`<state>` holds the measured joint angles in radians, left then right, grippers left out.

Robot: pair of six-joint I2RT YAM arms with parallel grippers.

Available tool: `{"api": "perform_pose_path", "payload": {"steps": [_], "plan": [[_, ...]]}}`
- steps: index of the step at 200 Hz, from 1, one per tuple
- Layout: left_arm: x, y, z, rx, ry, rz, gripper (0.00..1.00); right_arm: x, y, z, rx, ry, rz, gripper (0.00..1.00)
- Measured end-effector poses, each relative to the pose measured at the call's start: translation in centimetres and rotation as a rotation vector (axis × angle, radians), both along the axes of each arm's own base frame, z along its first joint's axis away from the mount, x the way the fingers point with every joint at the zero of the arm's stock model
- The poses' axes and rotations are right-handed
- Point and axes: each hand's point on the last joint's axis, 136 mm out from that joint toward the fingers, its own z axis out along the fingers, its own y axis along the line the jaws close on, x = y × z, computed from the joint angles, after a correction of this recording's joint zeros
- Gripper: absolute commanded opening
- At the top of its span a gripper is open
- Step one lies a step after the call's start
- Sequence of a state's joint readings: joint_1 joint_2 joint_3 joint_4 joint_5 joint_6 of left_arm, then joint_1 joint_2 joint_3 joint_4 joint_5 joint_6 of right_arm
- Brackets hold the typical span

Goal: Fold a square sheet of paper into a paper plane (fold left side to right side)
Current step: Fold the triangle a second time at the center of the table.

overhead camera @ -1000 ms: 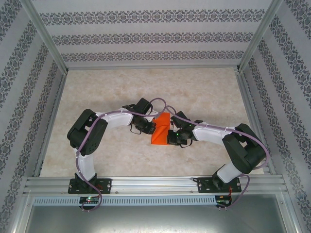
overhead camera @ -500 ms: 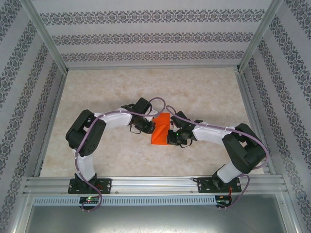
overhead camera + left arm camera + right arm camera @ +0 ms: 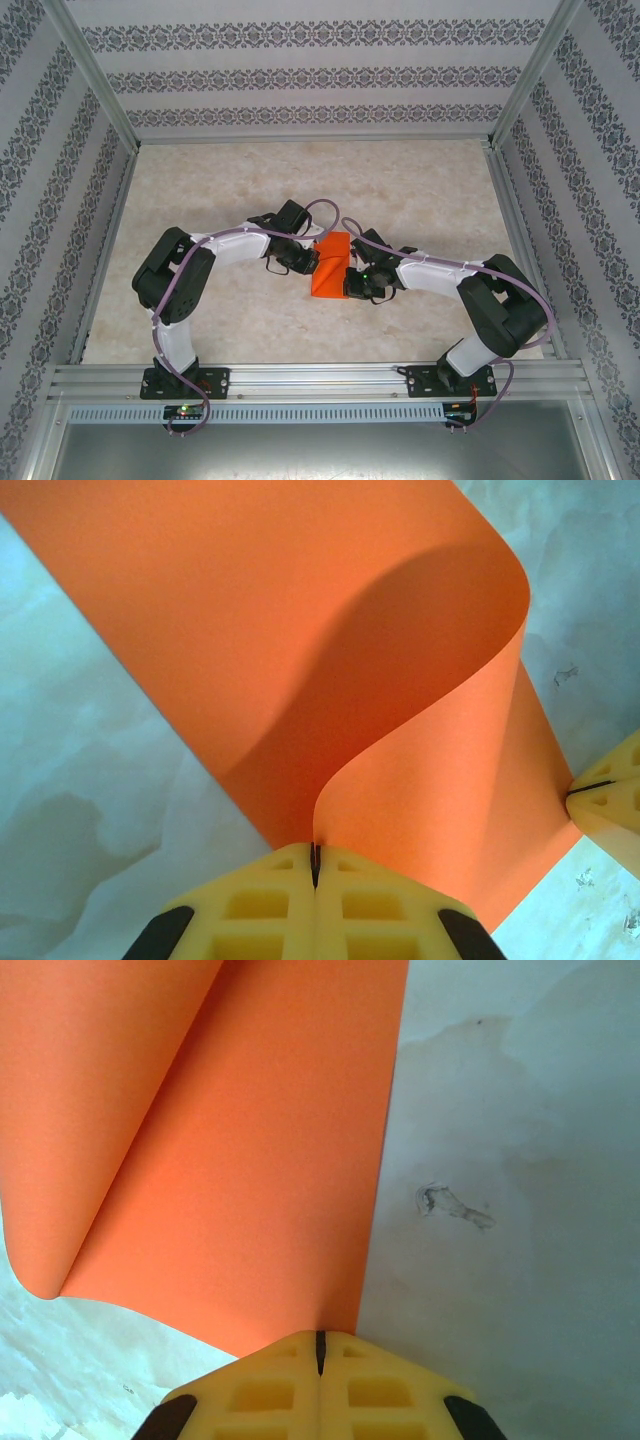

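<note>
Left gripper (image 3: pixel 315 855): pads pressed together on the paper's (image 3: pixel 300 630) left edge. That edge is held up off the table (image 3: pixel 400 190) and leans toward the right side. Hence the soft loop in the left wrist view: a bend only, with no crease set. The lower layer lies flat on the table and the upper layer arches above it.

The paper sits mid-table, between the two grippers, with both touching it.

Right gripper (image 3: pixel 321 1340): pads closed, pinching the paper at its right-edge corner. Likely purpose is an anchor, so the sheet doesn't slide or spin while the left side goes over. It also marks the edge the left side has to meet.

Judgement: the left-to-right fold is underway, not finished. The lifted edge has yet to land on the right edge, then the loop needs flattening into a crease. Main risk is skew: if the edges don't line up before pressing, the crease runs off-centre.
</note>
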<state>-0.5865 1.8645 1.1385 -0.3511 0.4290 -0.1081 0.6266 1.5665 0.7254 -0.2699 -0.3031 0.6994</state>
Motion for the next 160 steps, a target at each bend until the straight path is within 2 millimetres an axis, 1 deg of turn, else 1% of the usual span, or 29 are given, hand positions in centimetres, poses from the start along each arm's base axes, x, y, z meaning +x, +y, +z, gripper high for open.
{"api": "perform_pose_path", "payload": {"steps": [77,160], "plan": [[0.2,-0.1,-1.1,0.005,0.010,0.000,0.00,0.0,0.0,0.0,0.000,0.000,0.000,0.00],[0.2,-0.2,-1.2,0.002,0.011,-0.001,0.00,0.1,0.1,0.1,0.012,-0.008,0.000,0.00]]}}
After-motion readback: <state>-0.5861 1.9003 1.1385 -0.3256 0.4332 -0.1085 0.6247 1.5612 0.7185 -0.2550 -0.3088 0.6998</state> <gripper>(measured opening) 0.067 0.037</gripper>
